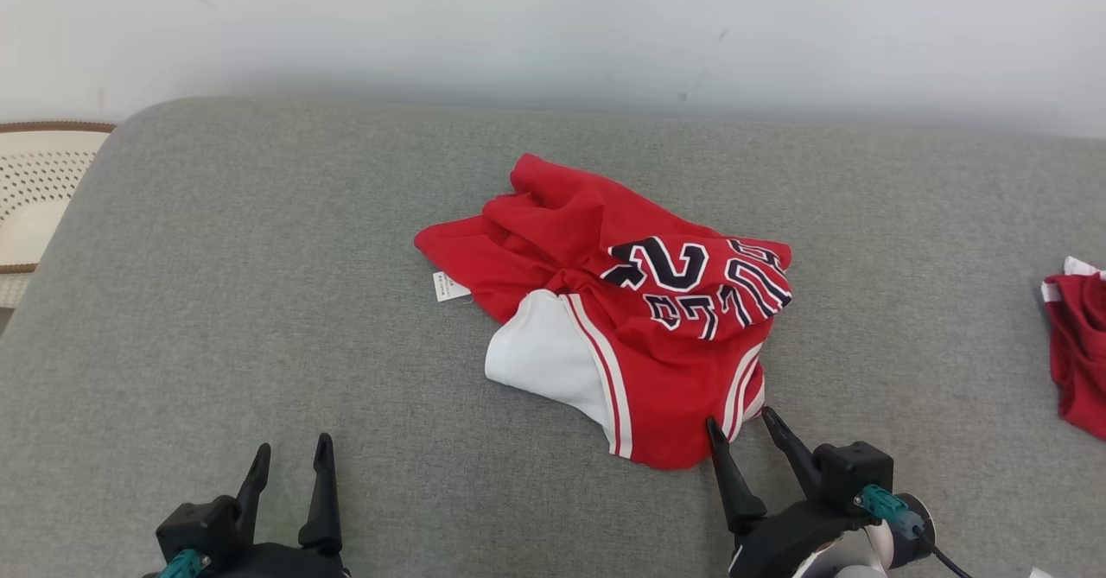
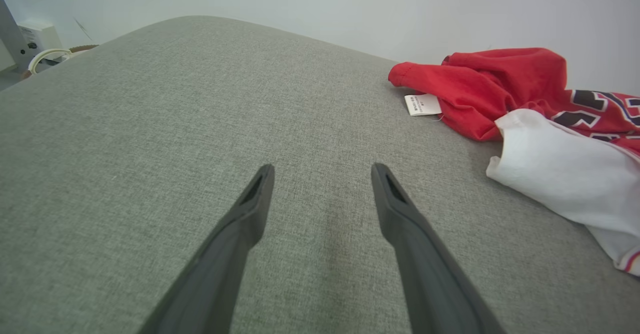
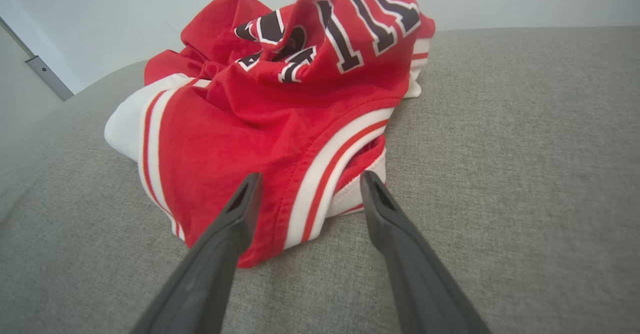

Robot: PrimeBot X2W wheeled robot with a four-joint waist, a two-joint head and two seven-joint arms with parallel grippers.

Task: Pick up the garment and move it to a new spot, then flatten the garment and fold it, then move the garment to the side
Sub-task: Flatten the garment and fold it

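Lying crumpled mid-cushion, the red garment (image 1: 605, 301) sits with its near edge at the fingertips of the right gripper (image 1: 740, 417).
Head view: both grippers gape empty, the left gripper (image 1: 293, 444) over the bare grey cushion (image 1: 216, 301). A perforated white basket (image 1: 34, 181) stands far left, its contents unclear, and a second red garment (image 1: 1076, 345) lies far right. Left wrist view: the white tag (image 2: 422, 104) has print too small to read. Right wrist view: spread fingers point at the striped hem, with folded black lettering beyond.

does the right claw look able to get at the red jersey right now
Probably yes: the right claw stands open with its tips at the near striped hem of the red jersey, and nothing lies between them.
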